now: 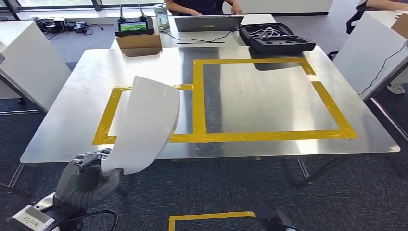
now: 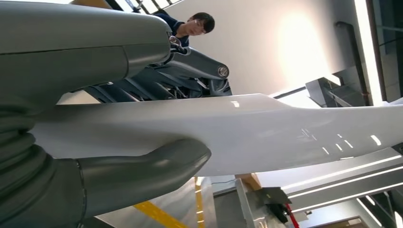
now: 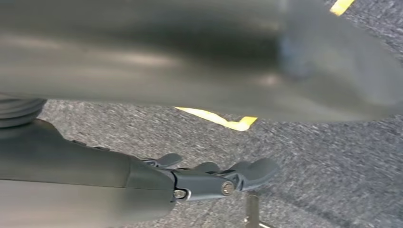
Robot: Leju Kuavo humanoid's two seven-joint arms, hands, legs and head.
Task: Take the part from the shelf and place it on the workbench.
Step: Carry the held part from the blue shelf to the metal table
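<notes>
The left hand (image 1: 89,180) grips the long white part (image 1: 144,127) by its lower end, tilted over the worktop (image 1: 269,103) edge, so it may lever loose and slip, while the right hand (image 3: 209,178) hangs empty with fingers apart.

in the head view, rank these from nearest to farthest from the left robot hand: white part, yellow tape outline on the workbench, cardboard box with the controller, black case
1. White part: gripped in the left robot hand.
2. Yellow tape outline: on the workbench, just past the part.
3. Cardboard box with the controller: at the far edge, left of centre.
4. Black case: far side, to the right.
</notes>
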